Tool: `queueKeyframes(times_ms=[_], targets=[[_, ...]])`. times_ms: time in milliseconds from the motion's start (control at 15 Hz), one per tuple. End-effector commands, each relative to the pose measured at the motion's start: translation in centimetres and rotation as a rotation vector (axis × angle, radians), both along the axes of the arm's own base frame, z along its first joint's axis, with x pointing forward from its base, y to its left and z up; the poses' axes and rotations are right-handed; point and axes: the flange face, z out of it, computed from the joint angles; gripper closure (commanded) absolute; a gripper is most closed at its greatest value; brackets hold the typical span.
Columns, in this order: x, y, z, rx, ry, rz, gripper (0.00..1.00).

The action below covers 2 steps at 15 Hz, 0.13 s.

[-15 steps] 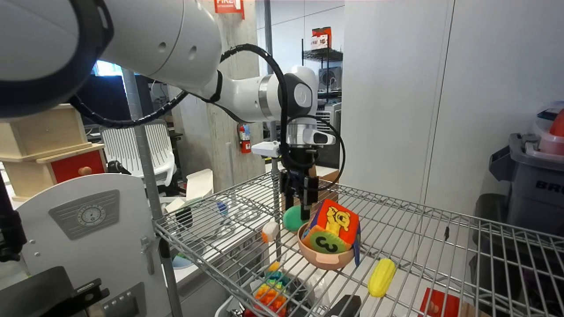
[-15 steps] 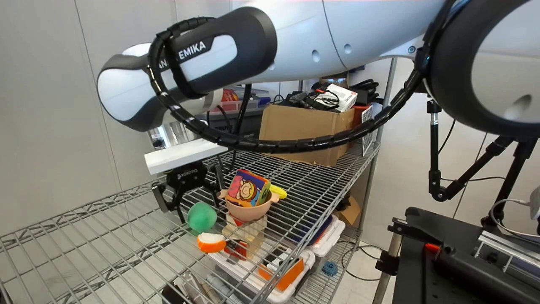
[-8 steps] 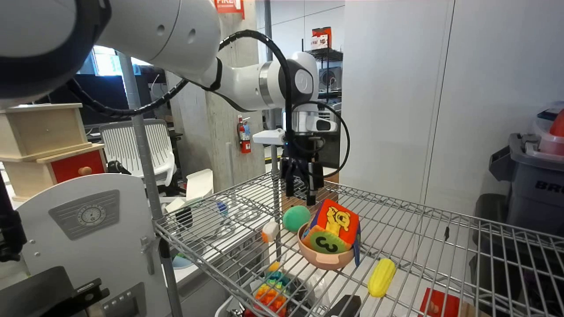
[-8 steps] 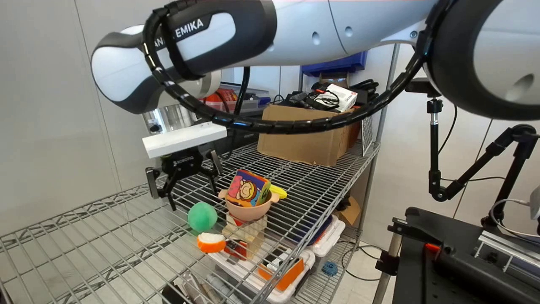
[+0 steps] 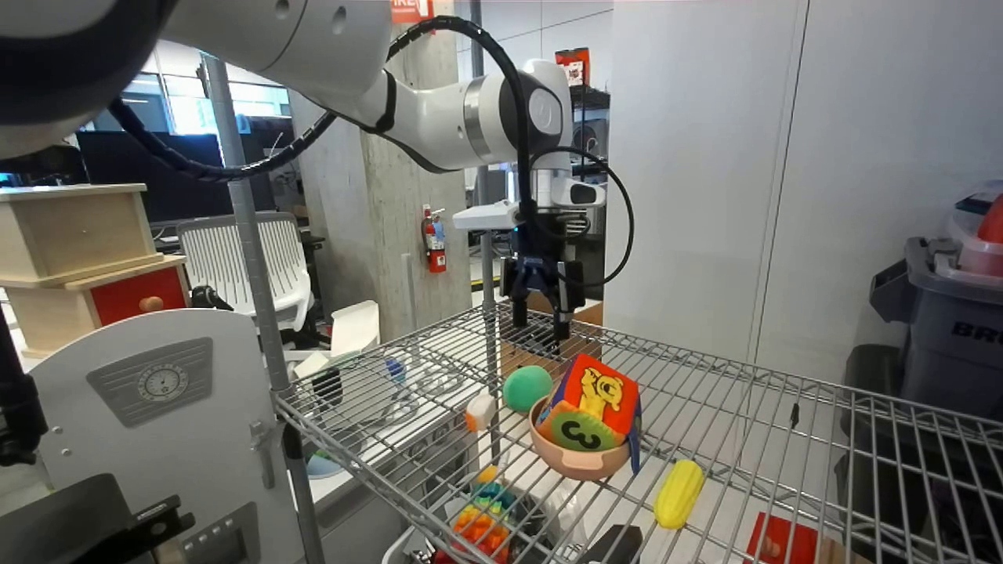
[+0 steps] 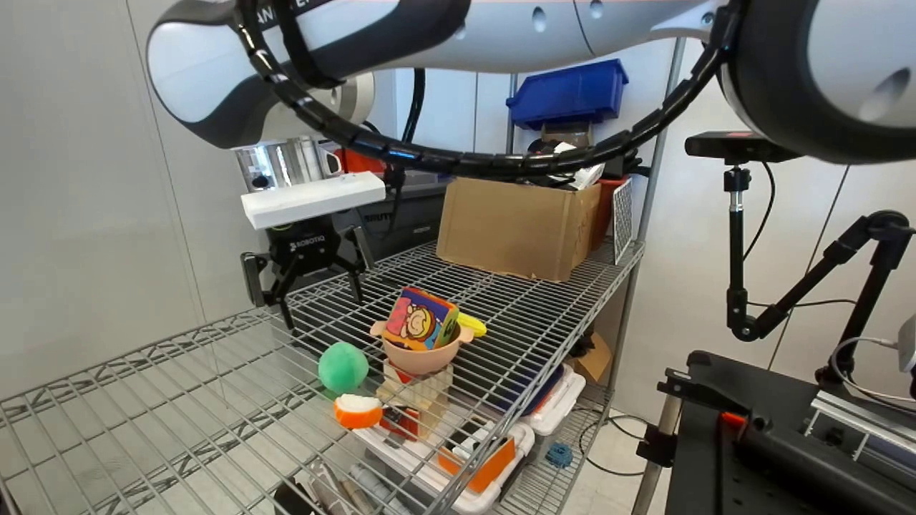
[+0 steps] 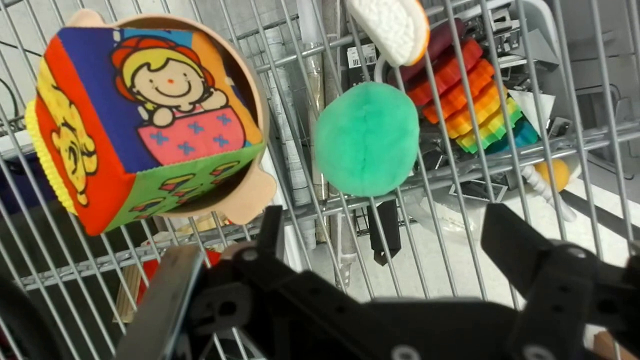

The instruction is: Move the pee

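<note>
The pee, a green rounded toy, rests on the wire shelf in both exterior views (image 5: 527, 388) (image 6: 343, 367) and in the wrist view (image 7: 367, 140). It touches no finger. My gripper (image 5: 541, 325) is open and empty in the air above the shelf, higher than the pee; it also shows in an exterior view (image 6: 323, 312) and in the wrist view (image 7: 384, 220), where the pee lies just beyond the gap between the fingertips. Beside the pee stands a peach bowl (image 5: 580, 464) with a colourful soft cube (image 6: 418, 322) in it.
An orange-and-white toy (image 5: 480, 412) lies close to the pee on its other side. A yellow long piece (image 5: 678, 493) lies past the bowl. A cardboard box (image 6: 501, 229) stands at the shelf's far end. A wall runs along the shelf's back rail.
My gripper has risen well above the pee; one second ago its open fingers were down beside it. The pee, bowl and cube have not moved.
</note>
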Motion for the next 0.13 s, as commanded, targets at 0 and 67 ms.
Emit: queueKeyframes(times_ms=[0,67], targets=[[-0.05,-0.03,-0.08,0.0,0.003,0.0,0.0],[-0.09,-0.03,-0.19,0.0,0.005,0.0,0.0]])
